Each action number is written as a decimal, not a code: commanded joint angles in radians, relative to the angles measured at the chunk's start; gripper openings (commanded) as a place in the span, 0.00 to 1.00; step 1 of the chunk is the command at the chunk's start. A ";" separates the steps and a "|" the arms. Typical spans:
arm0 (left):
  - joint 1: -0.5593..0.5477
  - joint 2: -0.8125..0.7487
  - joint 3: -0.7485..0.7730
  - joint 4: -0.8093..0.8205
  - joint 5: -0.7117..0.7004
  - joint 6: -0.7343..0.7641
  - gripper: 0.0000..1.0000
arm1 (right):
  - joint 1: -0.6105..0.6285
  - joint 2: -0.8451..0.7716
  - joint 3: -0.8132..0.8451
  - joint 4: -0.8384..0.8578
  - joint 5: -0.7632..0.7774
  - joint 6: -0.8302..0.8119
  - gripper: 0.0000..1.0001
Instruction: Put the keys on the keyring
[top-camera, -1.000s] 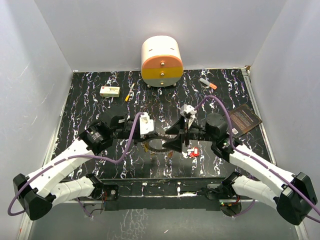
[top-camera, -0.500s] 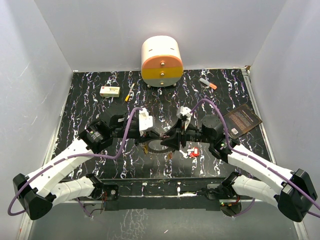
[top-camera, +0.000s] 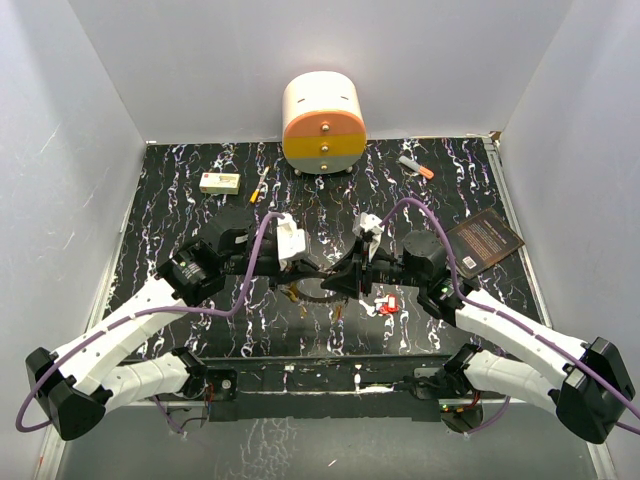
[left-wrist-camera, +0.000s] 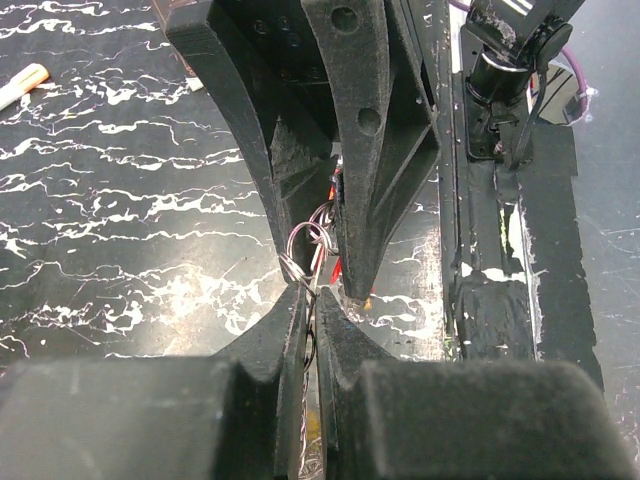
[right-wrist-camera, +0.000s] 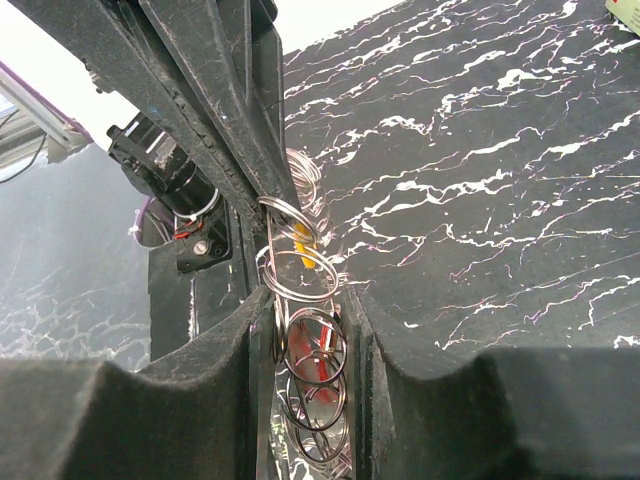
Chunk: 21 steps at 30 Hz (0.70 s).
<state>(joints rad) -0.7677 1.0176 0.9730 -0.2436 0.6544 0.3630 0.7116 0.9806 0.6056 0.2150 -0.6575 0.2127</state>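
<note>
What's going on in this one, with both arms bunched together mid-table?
Both arms meet over the middle of the table. The left gripper is shut on the edge of the keyring. The right gripper, tip to tip with it, has its jaws narrow around a bunch of small wire rings carrying the keys. Whether it truly grips them is unclear.

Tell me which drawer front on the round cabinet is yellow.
The middle drawer of the round cabinet: mustard yellow, while the top drawer is salmon orange and the bottom drawer pale grey.
</note>
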 joint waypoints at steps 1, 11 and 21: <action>-0.002 -0.026 0.048 0.005 -0.017 0.024 0.00 | 0.004 -0.025 0.013 0.088 0.036 -0.018 0.13; -0.002 -0.036 0.123 -0.090 -0.150 0.127 0.54 | 0.011 -0.021 0.042 0.024 0.045 -0.030 0.09; -0.004 0.055 0.134 -0.120 0.117 0.170 0.60 | 0.033 -0.009 0.068 0.001 0.042 -0.026 0.08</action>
<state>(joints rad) -0.7689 1.0386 1.1004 -0.3363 0.6479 0.5064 0.7315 0.9817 0.6060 0.1322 -0.6151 0.2066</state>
